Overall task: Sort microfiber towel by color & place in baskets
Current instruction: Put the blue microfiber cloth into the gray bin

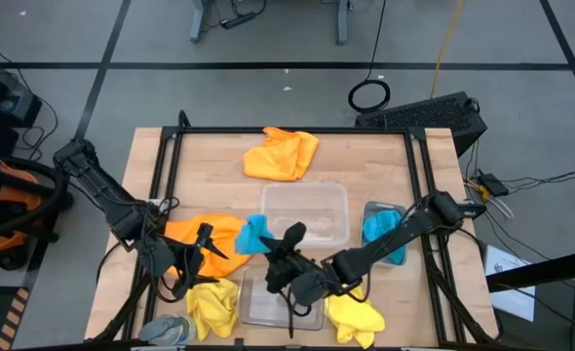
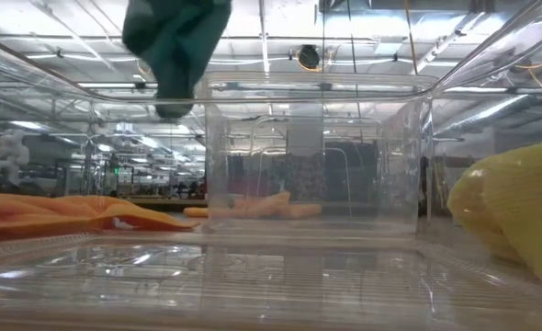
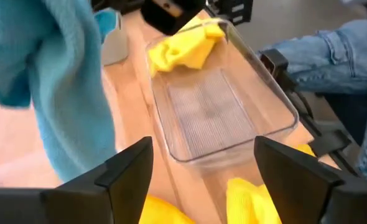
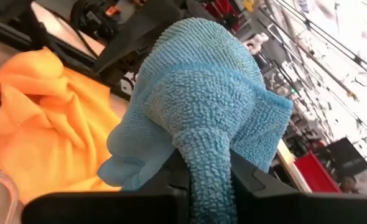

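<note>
**Blue towel pinched by the right gripper at mid-table**

In the high view, the right gripper [image 1: 280, 255] sits at lower centre of the frame, its two dark fingers closed tight on a fuzzy bright blue microfiber towel [image 4: 199, 118] that bunches up above them in the right wrist view. The left gripper [image 1: 198, 255] is at lower left, fingers [image 3: 124, 171] spread wide and holding nothing, just beside that blue towel.

A crumpled orange microfiber cloth [image 1: 202, 234] lies under the left arm; a second orange cloth [image 1: 282, 154] lies at upper centre. One yellow cloth [image 1: 212, 306] is at the bottom left of centre, another [image 1: 354, 318] at bottom right of centre. A second blue cloth [image 1: 380, 228] lies right of centre, in a narrower tub.

A wide clear plastic tub [image 1: 307, 213] sits mid-frame; another shallow clear tub [image 1: 258, 302] lies between the yellow cloths.
</note>
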